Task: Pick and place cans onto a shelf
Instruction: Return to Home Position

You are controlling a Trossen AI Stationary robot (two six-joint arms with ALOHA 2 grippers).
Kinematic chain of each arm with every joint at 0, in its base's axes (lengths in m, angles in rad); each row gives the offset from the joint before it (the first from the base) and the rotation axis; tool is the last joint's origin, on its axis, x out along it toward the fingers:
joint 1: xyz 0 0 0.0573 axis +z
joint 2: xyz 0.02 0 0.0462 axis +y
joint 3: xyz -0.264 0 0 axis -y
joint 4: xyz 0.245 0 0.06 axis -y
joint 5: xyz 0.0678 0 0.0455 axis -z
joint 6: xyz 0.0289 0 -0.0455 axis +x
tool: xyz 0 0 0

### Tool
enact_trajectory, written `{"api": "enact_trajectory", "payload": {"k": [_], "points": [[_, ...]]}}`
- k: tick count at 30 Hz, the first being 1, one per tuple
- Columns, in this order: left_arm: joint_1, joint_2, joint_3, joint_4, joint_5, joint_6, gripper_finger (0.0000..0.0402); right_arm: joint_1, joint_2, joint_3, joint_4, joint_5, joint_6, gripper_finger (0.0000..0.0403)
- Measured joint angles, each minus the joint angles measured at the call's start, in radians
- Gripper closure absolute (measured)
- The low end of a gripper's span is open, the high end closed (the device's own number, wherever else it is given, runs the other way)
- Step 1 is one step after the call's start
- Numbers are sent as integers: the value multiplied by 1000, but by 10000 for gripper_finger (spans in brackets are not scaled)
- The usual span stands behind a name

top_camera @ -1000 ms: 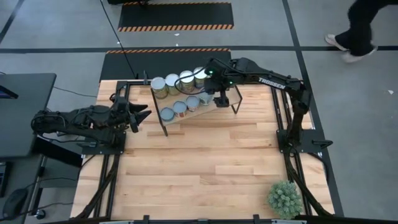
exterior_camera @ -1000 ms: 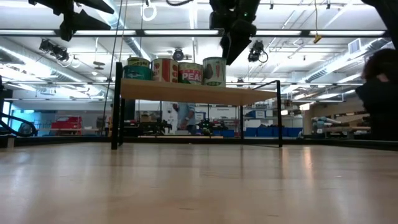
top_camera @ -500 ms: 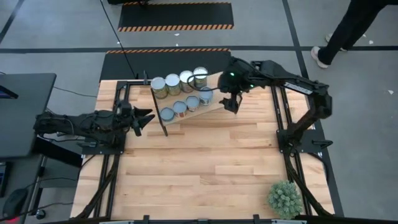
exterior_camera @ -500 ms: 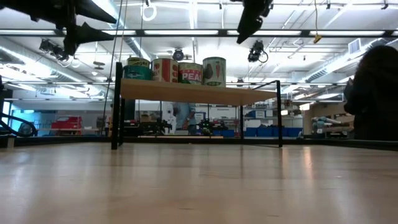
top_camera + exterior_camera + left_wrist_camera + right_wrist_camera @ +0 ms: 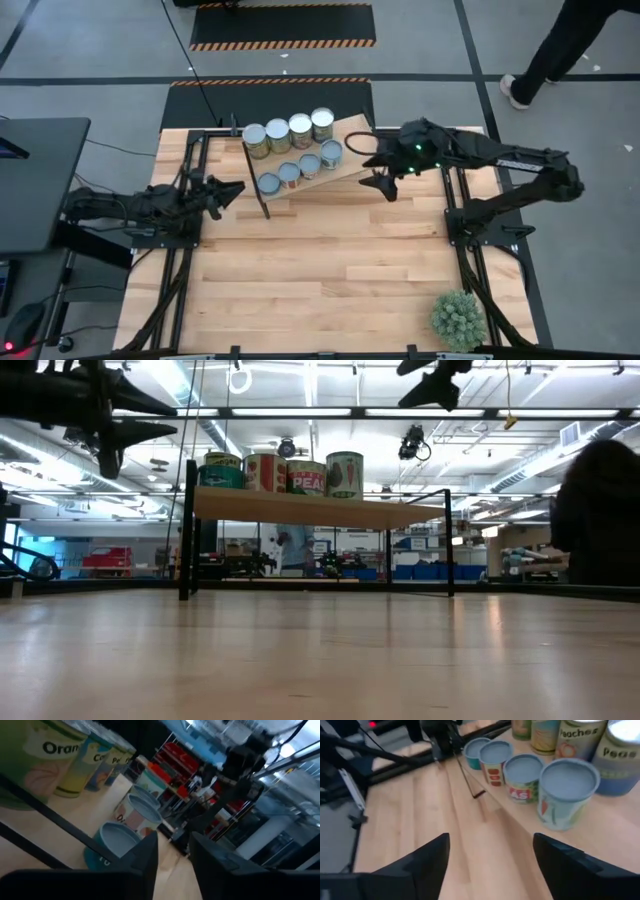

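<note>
Eight cans stand upright in two rows of four on the shelf (image 5: 345, 170), a light wood plank on thin black legs at the table's far middle. The far row (image 5: 289, 129) and the near row (image 5: 300, 168) both show in the right wrist view (image 5: 522, 772). In the low view one row of cans (image 5: 283, 472) stands on the shelf (image 5: 320, 510). My left gripper (image 5: 236, 190) is open and empty just left of the shelf, pointing at it (image 5: 175, 855). My right gripper (image 5: 385, 188) is open and empty, raised to the right of the shelf (image 5: 492, 865).
A spiky green plant ball (image 5: 458, 320) sits at the table's near right corner. A person (image 5: 570, 40) walks on the floor beyond the far right. Bare tabletop (image 5: 330, 270) stretches across the near half.
My right gripper has drawn back from the shelf's right end toward the table's right edge and risen, leaving the last can standing on the shelf. My left gripper has gone down a little beside the shelf's left end.
</note>
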Motion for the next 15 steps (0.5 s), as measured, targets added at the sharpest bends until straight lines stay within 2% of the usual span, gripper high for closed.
{"api": "enact_trajectory", "payload": {"k": [9,15], "points": [[0,-102,-7,-81,-47,11,340,47,-208,-250,185,59,144,187],[0,-141,-8,-95,-55,28,388,58,-356,-422,322,77,252,221]]}}
